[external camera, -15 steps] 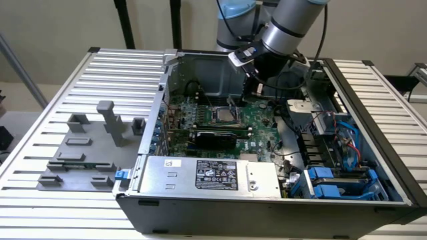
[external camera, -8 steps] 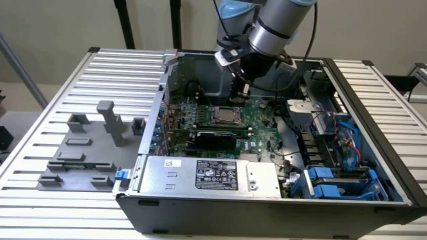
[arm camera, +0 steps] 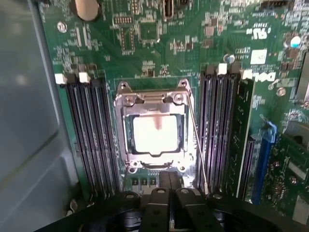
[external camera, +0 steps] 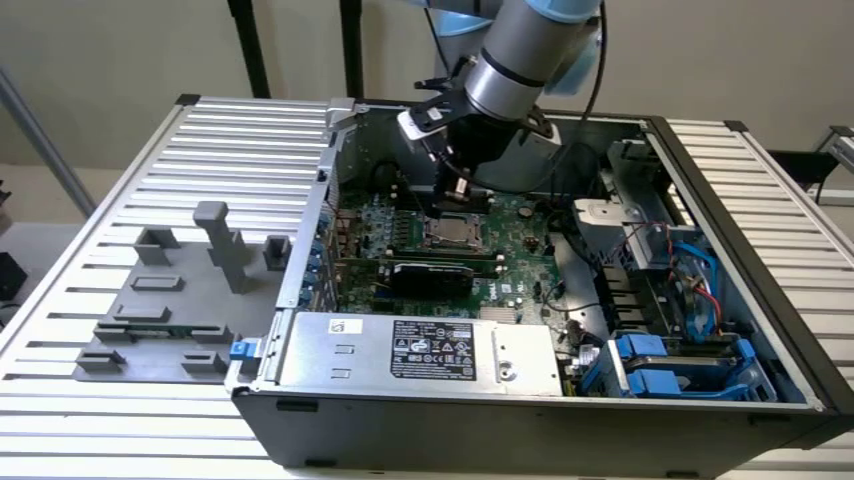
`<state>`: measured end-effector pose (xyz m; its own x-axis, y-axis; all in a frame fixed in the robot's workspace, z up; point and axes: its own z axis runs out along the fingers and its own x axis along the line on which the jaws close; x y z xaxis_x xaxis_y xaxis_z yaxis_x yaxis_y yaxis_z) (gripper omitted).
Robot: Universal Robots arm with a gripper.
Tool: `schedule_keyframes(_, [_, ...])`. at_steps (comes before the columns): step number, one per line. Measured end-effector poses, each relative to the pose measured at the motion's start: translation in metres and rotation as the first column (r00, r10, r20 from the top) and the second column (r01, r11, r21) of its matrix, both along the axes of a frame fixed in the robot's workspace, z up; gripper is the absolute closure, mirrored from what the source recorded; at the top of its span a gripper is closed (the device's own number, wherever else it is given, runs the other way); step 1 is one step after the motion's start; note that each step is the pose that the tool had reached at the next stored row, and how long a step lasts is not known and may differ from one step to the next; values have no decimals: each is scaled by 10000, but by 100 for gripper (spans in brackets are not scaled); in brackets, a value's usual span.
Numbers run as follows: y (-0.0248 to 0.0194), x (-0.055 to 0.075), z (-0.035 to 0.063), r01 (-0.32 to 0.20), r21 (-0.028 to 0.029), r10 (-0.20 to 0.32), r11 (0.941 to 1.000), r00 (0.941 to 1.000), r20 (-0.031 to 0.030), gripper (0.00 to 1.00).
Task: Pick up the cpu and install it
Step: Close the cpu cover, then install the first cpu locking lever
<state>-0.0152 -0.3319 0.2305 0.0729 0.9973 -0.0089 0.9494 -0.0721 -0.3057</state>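
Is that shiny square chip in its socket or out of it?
In. The cpu lies flat inside the metal socket frame on the green board, and the shut gripper is apart from it.

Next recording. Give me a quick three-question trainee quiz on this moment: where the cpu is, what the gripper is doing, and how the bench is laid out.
1. True or false: the cpu sits in the motherboard socket.
2. Pick one. The jaws of the gripper are: A) open around the cpu; B) shut, holding nothing, just above the socket; C) shut on a memory stick.
3. Fill in: the grey tray lies on the exterior view's ____ of the computer case.

Key: 1 true; 2 B; 3 left.
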Motion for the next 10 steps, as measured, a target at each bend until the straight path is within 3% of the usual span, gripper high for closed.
schedule_keyframes(3, [2, -116, -28, 0, -7, -1, 10000, 10000, -10, 89])
schedule_keyframes(10, [1, -128, -29, 0, -8, 0, 10000, 10000, -13, 89])
